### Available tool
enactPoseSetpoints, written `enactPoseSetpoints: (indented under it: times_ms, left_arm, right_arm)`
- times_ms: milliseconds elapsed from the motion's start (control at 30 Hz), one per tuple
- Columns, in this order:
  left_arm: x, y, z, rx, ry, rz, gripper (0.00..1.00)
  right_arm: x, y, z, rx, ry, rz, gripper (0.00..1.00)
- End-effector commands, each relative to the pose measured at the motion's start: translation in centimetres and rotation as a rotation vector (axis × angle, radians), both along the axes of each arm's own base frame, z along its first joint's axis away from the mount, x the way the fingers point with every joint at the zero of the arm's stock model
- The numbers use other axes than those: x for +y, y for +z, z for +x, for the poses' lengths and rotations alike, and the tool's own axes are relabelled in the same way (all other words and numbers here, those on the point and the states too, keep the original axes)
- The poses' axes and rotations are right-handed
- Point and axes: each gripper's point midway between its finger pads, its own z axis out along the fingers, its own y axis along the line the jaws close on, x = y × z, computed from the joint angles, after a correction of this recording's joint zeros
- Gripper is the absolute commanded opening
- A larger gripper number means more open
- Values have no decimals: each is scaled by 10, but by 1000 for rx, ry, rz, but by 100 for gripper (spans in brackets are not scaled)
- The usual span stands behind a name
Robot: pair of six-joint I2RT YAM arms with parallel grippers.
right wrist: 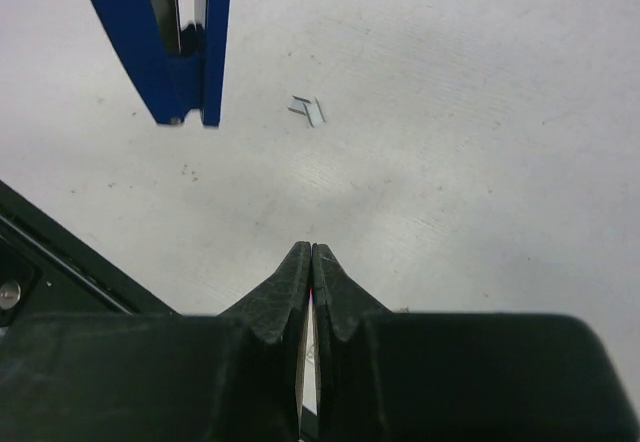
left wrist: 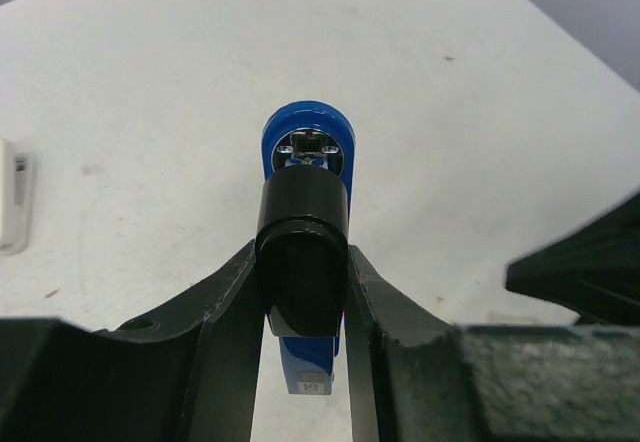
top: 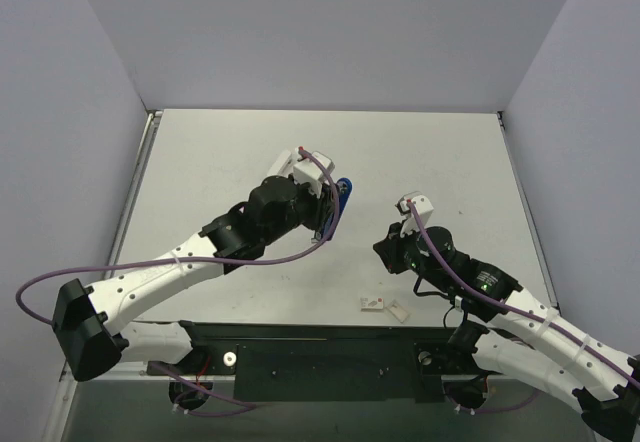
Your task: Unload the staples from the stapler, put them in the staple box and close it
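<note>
**Mid-bench, unloading under way.** My left pincer (left wrist: 303, 260) is clenched on the blue stapler (left wrist: 305, 147). It grips the black top from both sides, with the rounded end pointing toward the back of the bench. I judge this hold is meant to keep the tool steady and within reach of my other arm while it is emptied.

My right pincer (right wrist: 312, 257) hangs just short of the stapler, tips pressed together. A pale sliver shows between the fingers lower down, and I cannot tell whether it is a staple strip or only bench.

A few staples (right wrist: 308, 110) lie loose on the bench, near the stapler's lower end and ahead of my right pincer. Part of the unloading therefore looks done. Whether more staples remain inside is hidden.

Only the right wrist view catches those staples, and it also shows the stapler's parted blue arms from the side. The left wrist view gives the grip itself and the screwed metal fitting at the stapler's end. The top view shows both arms meeting mid-bench and two small white pieces (top: 372, 304) near the front edge, which I cannot identify. The staples are too small to find in that view.
</note>
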Motion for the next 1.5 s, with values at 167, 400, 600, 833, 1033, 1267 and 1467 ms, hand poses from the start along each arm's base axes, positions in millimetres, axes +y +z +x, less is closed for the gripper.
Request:
enactPoseSetpoints:
  times_ms: [167,400,600,833,1033,1267,1467]
  left_arm:
    - [16,30,97,-37,235,91,0]
    - [13,1,167,45,284,210,0]
    - [13,-37,212,141,288,296,0]
    - [29,-88,250,258,307,368,0]
    - [40,-130,273,339,333,419,0]
    - [41,-186,280,414,348,467,0]
    - [39,-204,285,417,354,471,9]
  right_arm:
    - [-15,-23,6,36,-125,9,0]
    - [-8,-34,2,70,-116,53,0]
    - [-5,-43,-5,97,-106,90,0]
    - [-7,-42,-7,97,-103,99,0]
    - [-7,-47,-10,118,-98,96,0]
    - [-8,-50,-13,134,-101,92,0]
    - [-16,-56,-17,153,-124,71,14]
